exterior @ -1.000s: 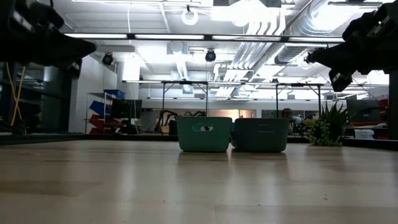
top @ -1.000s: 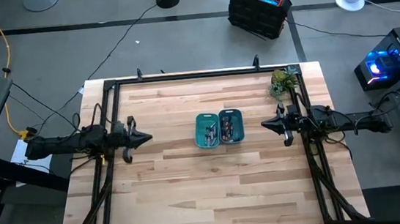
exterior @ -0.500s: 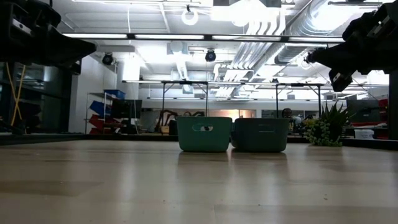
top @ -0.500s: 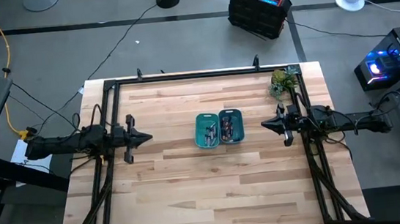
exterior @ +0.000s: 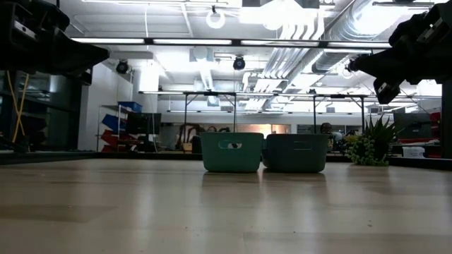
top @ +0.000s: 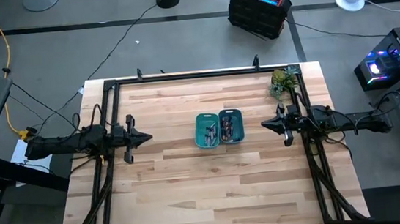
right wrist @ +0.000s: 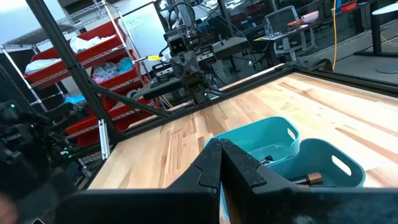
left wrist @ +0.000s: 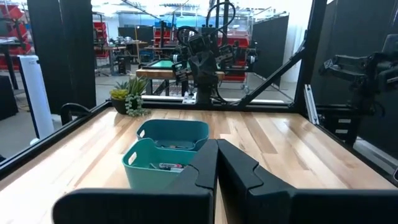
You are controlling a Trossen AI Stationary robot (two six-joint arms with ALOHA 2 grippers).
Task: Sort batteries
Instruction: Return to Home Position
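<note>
Two teal bins (top: 218, 128) holding batteries (top: 229, 130) sit touching mid-way across the table (top: 193, 190), between the left hand (top: 146, 138) and right hand (top: 265, 125).

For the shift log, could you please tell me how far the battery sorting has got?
Done: batteries lie in the two teal bins at table centre. In hand: nothing; left pincer and right pincer hang shut at the sides. Left: no loose battery visible.

small dark batteries (top: 227, 130) lie loose inside the two adjoining teal bins (top: 206, 114).
</note>
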